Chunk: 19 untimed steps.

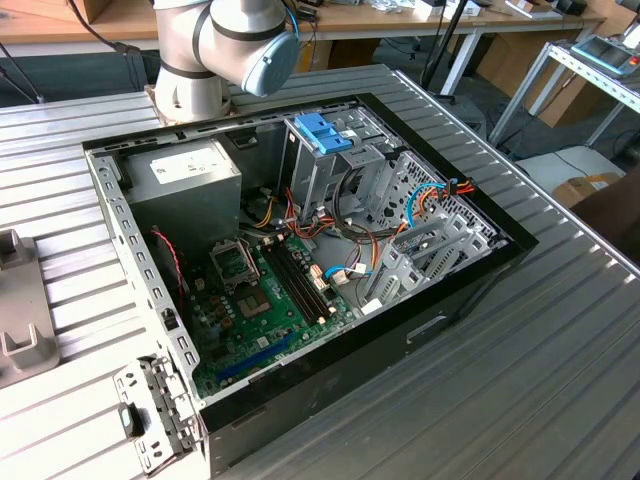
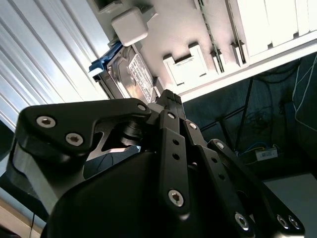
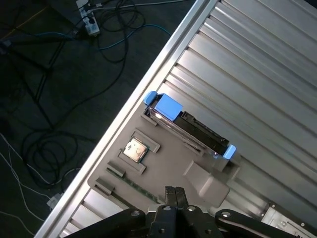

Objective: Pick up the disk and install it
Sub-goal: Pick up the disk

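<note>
- Looking at the exterior view first, I get the arm (image 1: 225,45) cut off by the frame at 12 o'clock: its base and one bulky joint, nothing beyond.
- A grey moulded piece (image 1: 20,320) at 9 o'clock is sliced by the exterior view's left edge; I cannot tell whether it belongs to the holder tray I see from the wrist.
- The open computer case (image 1: 420,330) lies mid-table, with its blue latch (image 1: 322,130) at about 1 o'clock from the motherboard (image 1: 265,300).
- In the second wrist view the black linkage hides the lower part of the disk (image 2: 131,74).
- The disk stands on its long edge in a slot of the grey holder tray (image 3: 168,163), which sits on the ribbed table (image 3: 257,59) near its edge, with a processor chip (image 3: 134,148) in a recess just beside it.
- The gripper (image 3: 175,191) hangs above the tray, pointing down, apart from the disk.
- Its fingers are pressed together and hold nothing.
</note>
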Each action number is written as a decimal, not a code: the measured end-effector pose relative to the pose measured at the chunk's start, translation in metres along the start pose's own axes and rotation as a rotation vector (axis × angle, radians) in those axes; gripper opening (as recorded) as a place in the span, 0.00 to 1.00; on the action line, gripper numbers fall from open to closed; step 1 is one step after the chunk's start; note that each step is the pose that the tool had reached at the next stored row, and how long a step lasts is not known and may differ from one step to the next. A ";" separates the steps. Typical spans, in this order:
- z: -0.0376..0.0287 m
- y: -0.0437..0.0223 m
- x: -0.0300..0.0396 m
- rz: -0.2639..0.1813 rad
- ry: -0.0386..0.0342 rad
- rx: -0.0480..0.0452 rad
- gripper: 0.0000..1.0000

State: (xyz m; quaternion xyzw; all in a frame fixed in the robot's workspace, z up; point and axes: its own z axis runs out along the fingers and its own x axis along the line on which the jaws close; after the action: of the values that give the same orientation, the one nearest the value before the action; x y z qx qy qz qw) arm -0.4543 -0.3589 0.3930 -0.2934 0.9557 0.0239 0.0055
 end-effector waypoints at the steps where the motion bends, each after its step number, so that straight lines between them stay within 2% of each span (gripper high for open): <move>1: 0.0000 0.0000 0.0000 -0.005 0.0002 -0.0001 0.10; 19: 0.0000 0.0000 0.0000 -0.068 0.0029 -0.0017 0.10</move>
State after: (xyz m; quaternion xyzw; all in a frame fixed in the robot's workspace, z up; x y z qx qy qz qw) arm -0.4543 -0.3589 0.3930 -0.3258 0.9451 0.0241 0.0047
